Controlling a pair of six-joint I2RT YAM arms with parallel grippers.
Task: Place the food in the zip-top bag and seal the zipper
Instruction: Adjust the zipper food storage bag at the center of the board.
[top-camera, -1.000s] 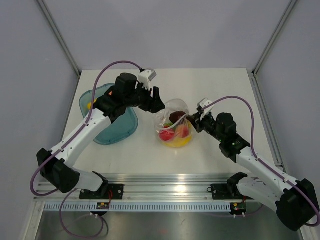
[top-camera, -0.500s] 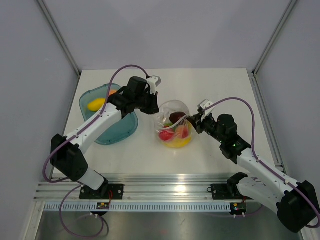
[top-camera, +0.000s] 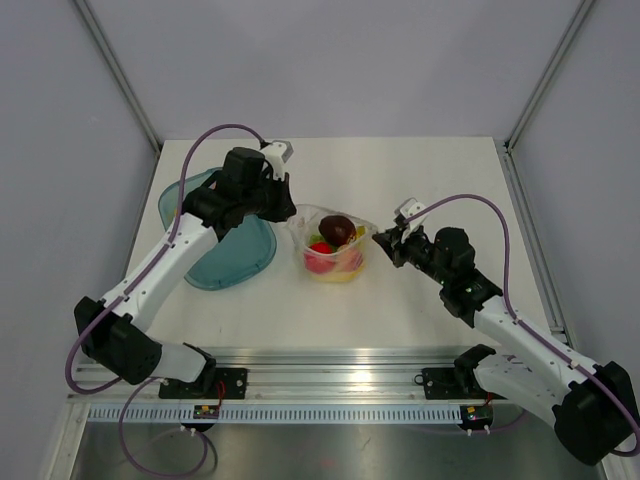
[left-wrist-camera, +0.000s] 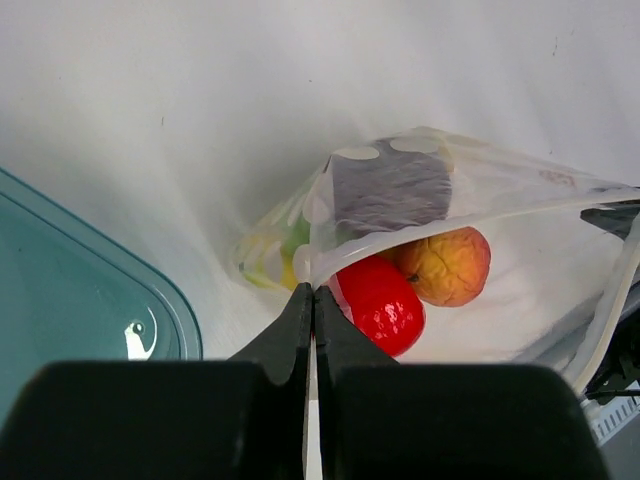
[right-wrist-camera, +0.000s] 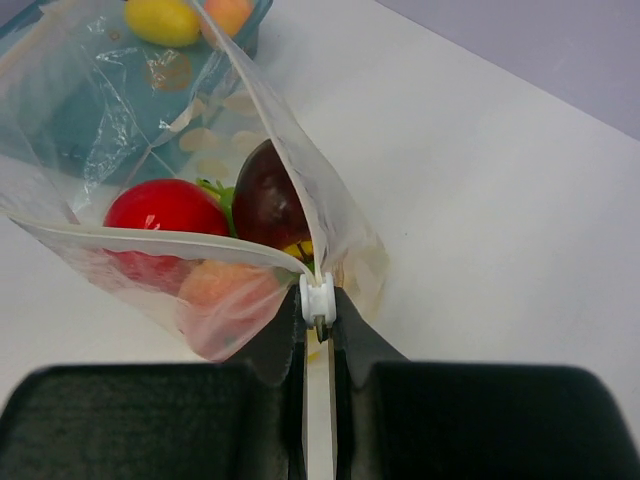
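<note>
White counter (top-camera: 430, 170), matte, a few faint specks, boxed in by plain grey-lilac walls (top-camera: 330, 60) with metal corner posts (top-camera: 120, 75). An aluminium rail (top-camera: 340, 365) runs along the near edge with both arm bases bolted to it. Purple cables (top-camera: 235, 126) loop over each arm.

The zip-top bag (top-camera: 332, 245) sits mid-counter, strung between the two arms. Left fingers (left-wrist-camera: 303, 308) are clenched on the bag's left rim. Right fingers (right-wrist-camera: 298, 322) are clenched on its right corner, right at the white slider (right-wrist-camera: 318, 298) on the zipper (right-wrist-camera: 150, 238). Zipper is unsealed — the two lips split apart from the slider and the mouth gapes upward.

Inside the bag: red apple (left-wrist-camera: 378, 305), peach (left-wrist-camera: 445, 265), dark plum (right-wrist-camera: 268, 200), plus something yellow-green low down that I can't make out.

The teal tray (top-camera: 240, 255) lies just left of the bag, partly under the left arm. From the right wrist view a yellow piece (right-wrist-camera: 165, 20) and an orange piece (right-wrist-camera: 230, 12) show in it — outside the bag.
</note>
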